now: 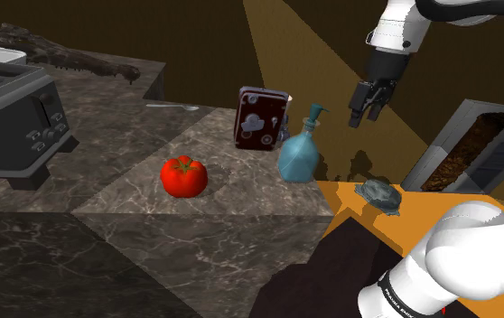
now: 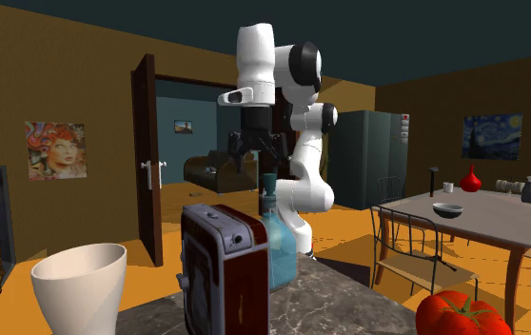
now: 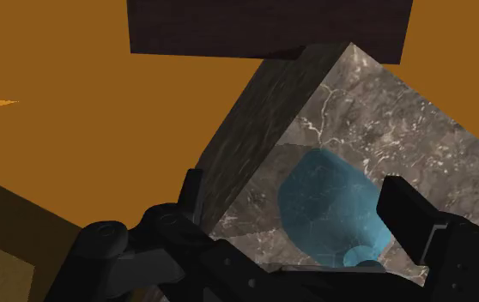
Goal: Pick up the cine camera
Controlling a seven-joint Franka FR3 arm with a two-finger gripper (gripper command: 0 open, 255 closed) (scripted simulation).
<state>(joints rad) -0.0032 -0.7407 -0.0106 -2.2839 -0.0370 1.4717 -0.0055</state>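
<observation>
The all-black two-finger gripper (image 1: 366, 114) is seen in the air with its fingers spread apart and nothing held between them. The cine camera (image 1: 261, 117), a dark red box with silver dials on its side, is found upright on the dark marbled counter (image 1: 133, 203), near its far edge. A translucent blue bottle with a pump top (image 1: 299, 152) is noted just beside the camera on the shoulder view's right, between camera and gripper. In the wrist view the bottle lies below the open fingers, untouched. A red tomato (image 1: 184, 176) is recorded nearer the shoulder camera, apart from the cine camera. A dark grey toaster (image 1: 11, 117) stands well apart at the shoulder view's left. A white cup (image 2: 78, 283) is seen at the second exterior view's left.
</observation>
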